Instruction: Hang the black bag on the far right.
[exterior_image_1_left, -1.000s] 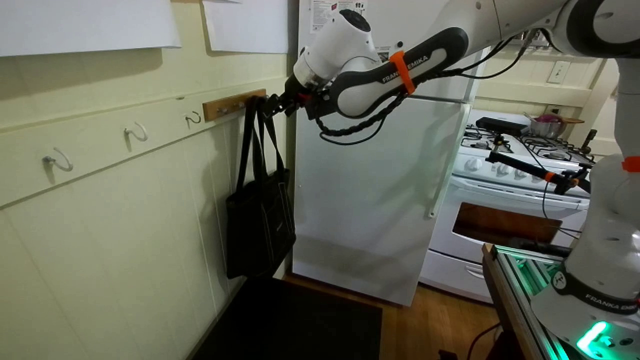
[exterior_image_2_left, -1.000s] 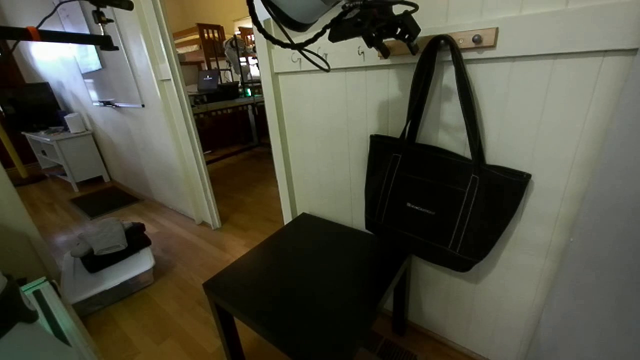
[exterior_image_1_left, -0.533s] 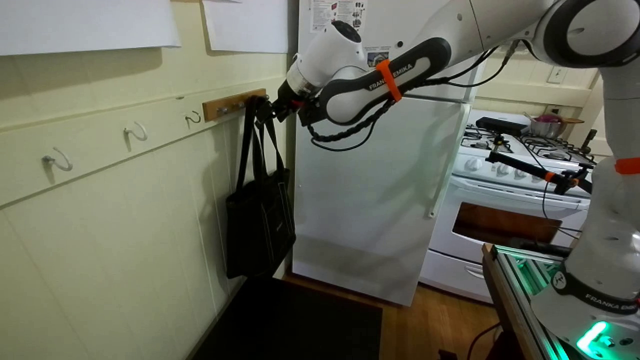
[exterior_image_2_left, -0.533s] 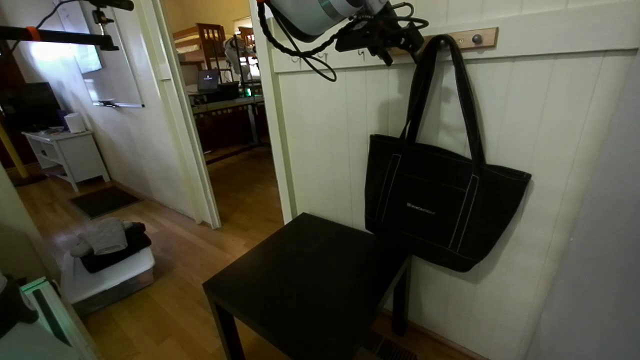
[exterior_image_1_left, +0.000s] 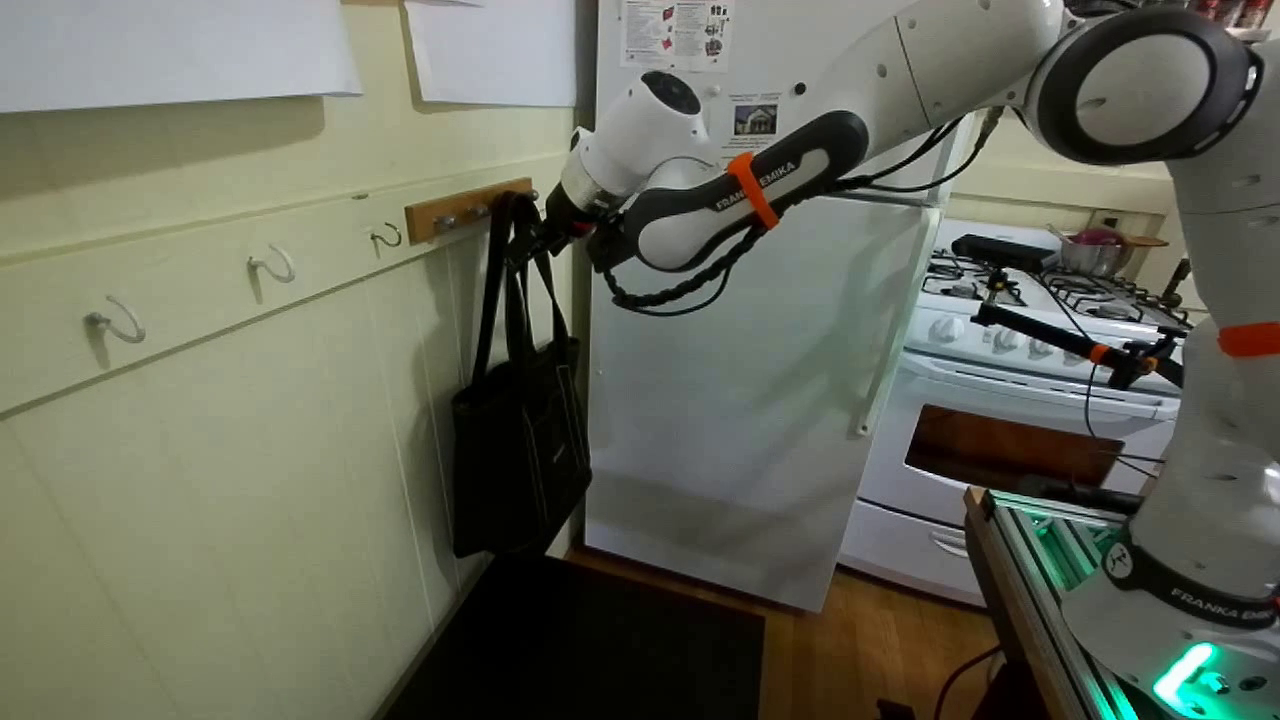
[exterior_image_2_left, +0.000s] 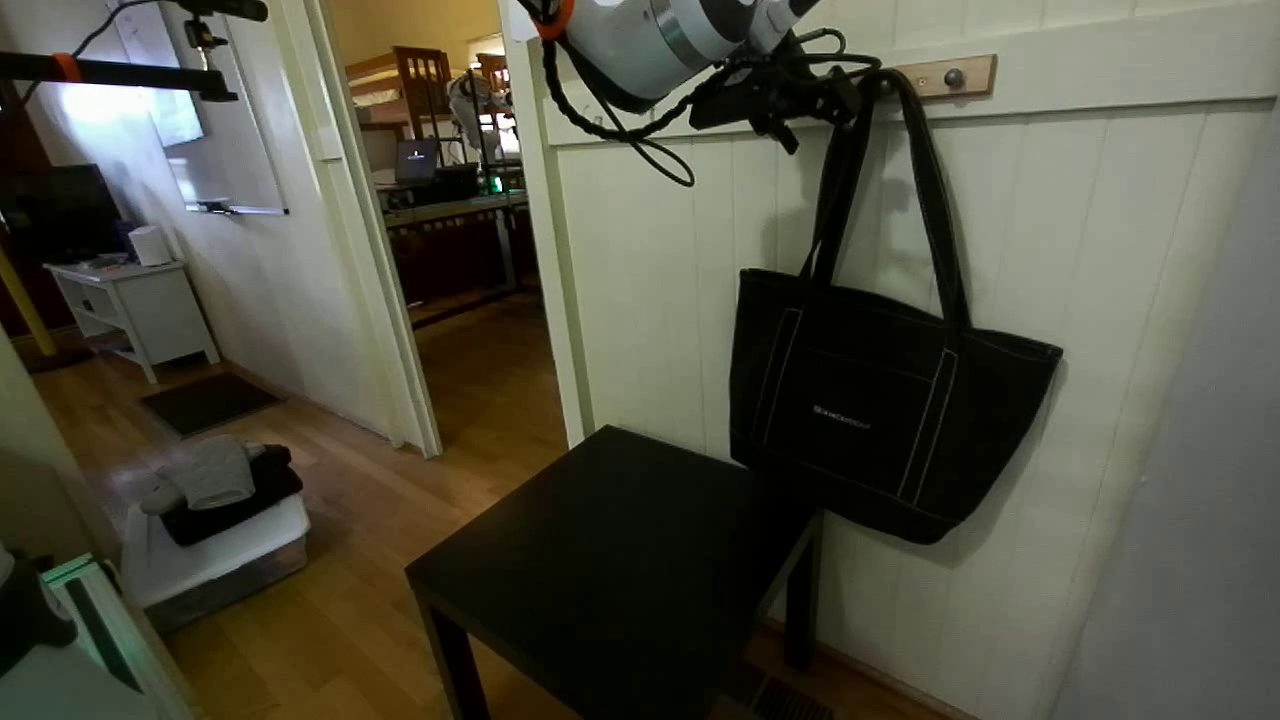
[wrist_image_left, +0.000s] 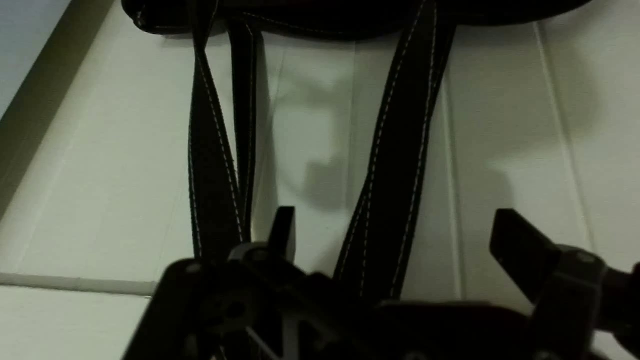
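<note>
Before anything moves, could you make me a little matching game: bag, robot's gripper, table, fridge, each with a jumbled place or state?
Things
1. bag
2. gripper
3. table
4. fridge

Places or states
A. standing beside the stove
B. jaws apart
C. hanging on the wall
D. black-topped, on legs

Pairs: 1-C; 2-B; 3-D; 4-A

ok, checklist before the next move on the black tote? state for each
1. Claw open: ok, jaws apart in the wrist view.
2. Handle strap lined up between the jaws: ok, same view.
3. Strap deep enough to grip: cannot tell.
4. Far-right peg free: ok, nothing hangs on it.
5. Black tote bag hung there: not ok, its straps peak left of that peg in an exterior view.
6. Bag bottom clear of the black side table: cannot tell, they overlap in that view.
</note>
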